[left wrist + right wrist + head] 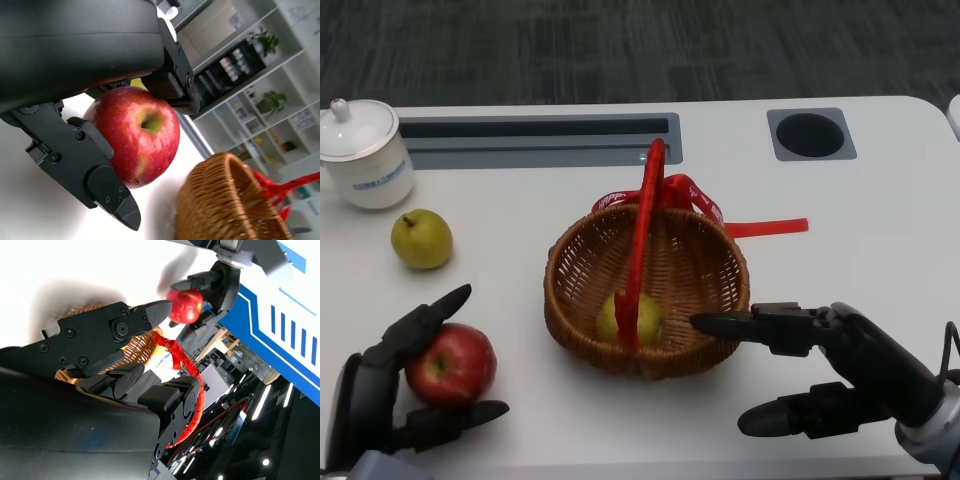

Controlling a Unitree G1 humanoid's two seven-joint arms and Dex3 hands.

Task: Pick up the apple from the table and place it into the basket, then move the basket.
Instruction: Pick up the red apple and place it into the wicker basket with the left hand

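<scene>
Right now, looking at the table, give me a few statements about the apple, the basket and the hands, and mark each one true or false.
1. The left hand grips the apple. True.
2. The basket is empty. False: a yellow-green fruit lies inside it.
3. The right hand holds the basket's red handle. False: it holds nothing, its fingers spread beside the basket.
4. A pear sits on the table near a white lidded cup. True.
5. The apple is in the basket. False: it is outside, to the basket's left.

Office: carpet [620, 45], display shelves [260, 65]
</scene>
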